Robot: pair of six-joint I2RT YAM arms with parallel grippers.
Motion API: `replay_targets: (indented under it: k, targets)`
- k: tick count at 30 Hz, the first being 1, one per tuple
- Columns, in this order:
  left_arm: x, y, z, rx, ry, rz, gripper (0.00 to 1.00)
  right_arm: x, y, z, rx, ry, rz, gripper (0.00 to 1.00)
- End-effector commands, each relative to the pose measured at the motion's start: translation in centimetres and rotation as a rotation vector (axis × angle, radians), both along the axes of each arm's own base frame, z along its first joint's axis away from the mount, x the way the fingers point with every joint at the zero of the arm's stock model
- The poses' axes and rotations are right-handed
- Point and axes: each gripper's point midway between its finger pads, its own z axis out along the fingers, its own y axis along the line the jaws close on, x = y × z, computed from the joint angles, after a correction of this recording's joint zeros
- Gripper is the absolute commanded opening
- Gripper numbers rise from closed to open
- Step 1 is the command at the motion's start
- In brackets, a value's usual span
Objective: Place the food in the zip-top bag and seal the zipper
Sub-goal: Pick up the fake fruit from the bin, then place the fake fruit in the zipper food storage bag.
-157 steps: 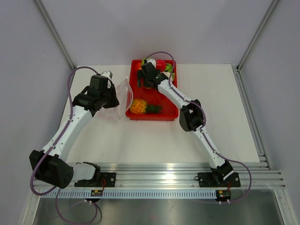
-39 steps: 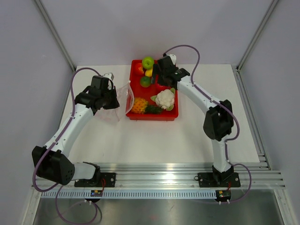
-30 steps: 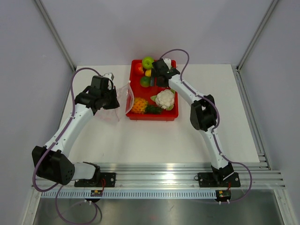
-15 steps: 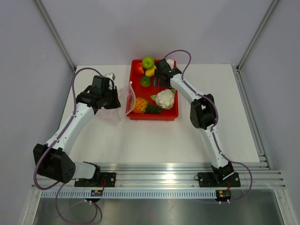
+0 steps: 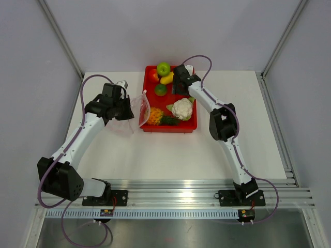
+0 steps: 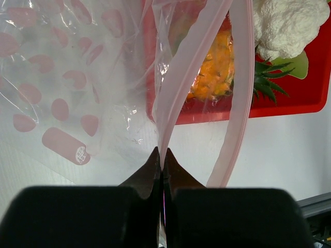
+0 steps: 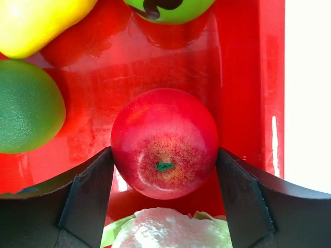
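Your left gripper (image 6: 162,160) is pinched shut on the bag (image 6: 77,77), clamping one lip of the pink zipper strip (image 6: 189,67) right at its end. The strip's two sides spread apart above the fingertips, so the mouth stands open. From above, the bag (image 5: 135,106) is held up off the surface (image 5: 232,139) just beside the left edge of the red tray (image 5: 170,128), its mouth turned towards the tray. Through the clear plastic you can see the pineapple (image 6: 217,67) lying in the tray's near left corner, with the cauliflower (image 6: 289,23) just beyond it.

Your right gripper (image 7: 164,155) is down in the tray (image 7: 248,77), closed around the red apple (image 7: 164,142), with one finger (image 7: 85,201) against each side of it and the jaws spread wide by the fruit. The apple looks to be resting on the tray floor, though this close you cannot be sure. Around it sit a dark green fruit (image 7: 28,106) to the left, a yellow fruit (image 7: 41,20) at the upper left and a green apple (image 7: 168,8) at the top, all apart from it. In the overhead view the right gripper (image 5: 178,88) hides the red apple, and the cauliflower (image 5: 182,108) sits just nearer you than the gripper. None of the food is in the bag.
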Motion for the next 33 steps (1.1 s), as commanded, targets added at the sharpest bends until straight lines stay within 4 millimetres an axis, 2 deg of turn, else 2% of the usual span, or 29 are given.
replay_targets:
  k: [1, 3, 4, 9, 11, 12, 13, 17, 21, 22, 25, 26, 30, 33]
  targets:
    - [1.1, -0.8, 1.3, -0.047, -0.05, -0.015, 0.0, 1.2, 0.5, 3.1, 0.063, -0.075, -0.005, 0.63]
    - [1.2, -1.0, 1.3, -0.053, -0.045, -0.017, 0.0, 1.0, 0.8, 4.2, 0.086, -0.092, 0.003, 0.59]
    - [1.3, -1.0, 1.1, -0.053, -0.04, -0.017, 0.0, 0.8, 1.0, 5.4, 0.119, -0.115, 0.006, 0.56]
    - [1.7, -1.3, 2.1, -0.071, -0.057, -0.012, 0.0, -0.3, 1.5, 9.9, 0.211, -0.179, 0.026, 0.55]
    - [1.9, -1.3, 2.5, -0.07, -0.066, -0.013, 0.0, -1.3, 1.5, 12.0, 0.237, -0.198, 0.036, 0.55]
    - [2.0, -1.3, 2.6, -0.068, -0.068, -0.011, 0.0, -1.8, 1.5, 14.2, 0.262, -0.228, 0.046, 0.55]
    - [2.0, -1.3, 2.9, -0.07, -0.07, -0.012, 0.0, -2.4, 1.3, 13.9, 0.267, -0.213, 0.048, 0.55]
    - [2.0, -1.8, 3.3, -0.082, -0.072, -0.044, 0.0, -5.3, 2.0, 16.7, 0.311, -0.223, 0.094, 0.55]
    - [1.9, -1.8, 3.3, -0.082, -0.063, -0.051, 0.0, -9.5, 4.7, 19.2, 0.327, -0.248, 0.183, 0.55]
    - [1.9, -1.9, 3.4, -0.084, -0.064, -0.054, 0.0, -11.3, 5.9, 20.2, 0.333, -0.256, 0.218, 0.55]
    - [1.8, -2.0, 3.7, -0.091, -0.067, -0.061, 0.0, -13.9, 7.7, 22.1, 0.37, -0.268, 0.271, 0.55]
    - [1.7, -2.1, 3.7, -0.093, -0.065, -0.065, 0.0, -15.1, 9.0, 22.7, 0.386, -0.271, 0.301, 0.56]
    - [1.5, -2.3, 3.8, -0.105, -0.068, -0.074, 0.0, -18.0, 11.7, 24.8, 0.444, -0.284, 0.376, 0.56]
    - [1.5, -2.7, 3.5, -0.125, -0.054, -0.085, 0.0, -19.4, 13.8, 25.0, 0.48, -0.266, 0.422, 0.56]
